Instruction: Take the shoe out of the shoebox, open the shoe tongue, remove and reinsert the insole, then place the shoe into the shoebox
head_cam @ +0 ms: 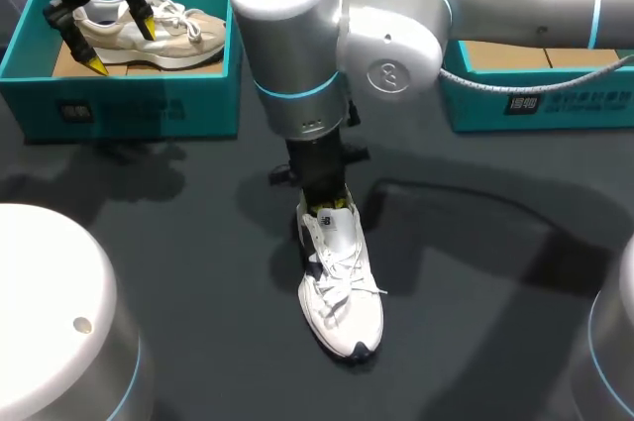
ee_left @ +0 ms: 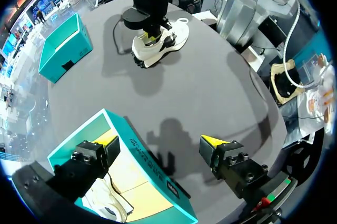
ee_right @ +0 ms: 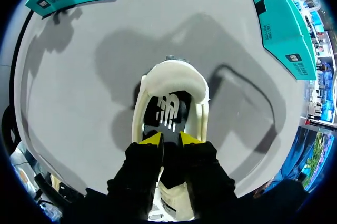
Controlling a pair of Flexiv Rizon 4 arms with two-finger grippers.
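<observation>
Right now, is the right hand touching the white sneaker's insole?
Cannot tell. The right wrist view shows the right hand inside the white sneaker opening, just over the insole, but neither contact nor a gap shows plainly.

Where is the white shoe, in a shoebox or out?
Out: the white shoe stands on the table, right hand at its opening.

Your white shoe (head_cam: 340,287) stood upright on its sole, laces loose, its heel opening directly under the right gripper (ee_right: 170,138); the teal shoebox (head_cam: 540,94) sat well apart from it.
</observation>
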